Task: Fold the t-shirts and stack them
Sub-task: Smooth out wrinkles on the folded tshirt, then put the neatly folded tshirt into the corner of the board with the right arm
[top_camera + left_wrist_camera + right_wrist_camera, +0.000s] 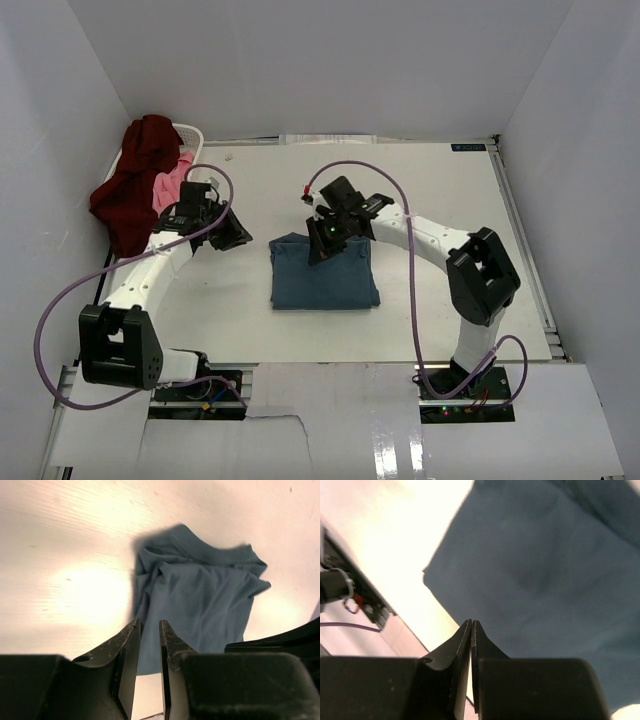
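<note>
teal-blue shirt [325, 272]: lies mid-table as a rough rectangle, between my two arms; i judge it folded but not tidy.
collar end: in the left wrist view the neckline side is bunched and wrinkled, with one corner poking out.
right gripper [328, 235]: hangs over the far edge of the blue cloth, fingers pressed together with nothing between them.
left gripper [149, 625]: just off the shirt's left side, tips almost closed with a thin slit showing, holding nothing.
step in hand: i read this as squaring off the fold before the next shirt comes.
how i'd do it: come down lightly with the closed right tips and sweep outward along the cloth, not into it, so the layers don't slide apart.
left arm's part: i'd pin the near left edge while the right smooths, then tuck the stray corner.
risk: dragging too hard would pull the top layer and undo the fold.
maroon shirt [135, 190]: draped over the white basket [192, 131] at the far left of the table [450, 200].
pink shirt [176, 185]: tucked against the maroon one, not yet folded.
</note>
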Robot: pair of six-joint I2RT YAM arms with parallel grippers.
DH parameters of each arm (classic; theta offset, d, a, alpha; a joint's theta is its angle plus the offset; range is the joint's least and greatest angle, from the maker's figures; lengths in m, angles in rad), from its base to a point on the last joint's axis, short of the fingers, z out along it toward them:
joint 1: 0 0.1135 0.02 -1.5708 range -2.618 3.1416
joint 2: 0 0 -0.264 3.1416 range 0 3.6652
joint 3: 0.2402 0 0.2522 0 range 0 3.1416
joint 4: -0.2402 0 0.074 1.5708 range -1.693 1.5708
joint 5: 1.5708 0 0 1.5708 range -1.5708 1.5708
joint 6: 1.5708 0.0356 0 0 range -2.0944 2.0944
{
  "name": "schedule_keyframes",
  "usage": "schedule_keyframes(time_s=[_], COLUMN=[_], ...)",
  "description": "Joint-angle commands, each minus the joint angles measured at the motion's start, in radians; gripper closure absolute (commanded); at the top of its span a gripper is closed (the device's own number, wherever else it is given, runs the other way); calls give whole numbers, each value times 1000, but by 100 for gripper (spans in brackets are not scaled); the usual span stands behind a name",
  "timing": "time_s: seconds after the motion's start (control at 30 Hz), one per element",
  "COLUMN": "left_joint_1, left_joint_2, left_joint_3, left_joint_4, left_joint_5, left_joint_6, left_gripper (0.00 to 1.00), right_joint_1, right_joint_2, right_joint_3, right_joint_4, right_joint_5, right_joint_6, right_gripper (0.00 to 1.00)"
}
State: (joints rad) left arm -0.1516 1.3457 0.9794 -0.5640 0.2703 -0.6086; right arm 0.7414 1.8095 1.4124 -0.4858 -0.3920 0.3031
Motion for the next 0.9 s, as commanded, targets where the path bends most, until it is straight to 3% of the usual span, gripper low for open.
schedule_keyframes(time_s=[0.0,0.07,0.27,0.4,0.53,0.73,0.87], left_joint_1=[44,91,272,325,339,363,377], left_joint_2=[-66,-69,-36,-3,7,12,3], left_joint_3=[68,80,97,99,126,173,168], left_joint_4=[-80,-91,-77,-21,1,-5,-4], left_joint_5=[-123,-176,-155,-94,-118,-125,-106], left_joint_6=[58,67,73,35,27,43,44], left_gripper=[67,68,69,69,69,69,69], right_joint_1=[41,62,110,110,101,12,-135], right_joint_2=[45,59,116,149,198,260,303], right_joint_3=[53,54,28,14,30,39,63], right_joint_4=[-77,-82,-125,-116,-117,-114,-112], right_joint_5=[105,137,249,298,329,343,332], right_joint_6=[-7,-1,10,1,-12,-45,-74], right_gripper=[92,92,92,92,92,92,92])
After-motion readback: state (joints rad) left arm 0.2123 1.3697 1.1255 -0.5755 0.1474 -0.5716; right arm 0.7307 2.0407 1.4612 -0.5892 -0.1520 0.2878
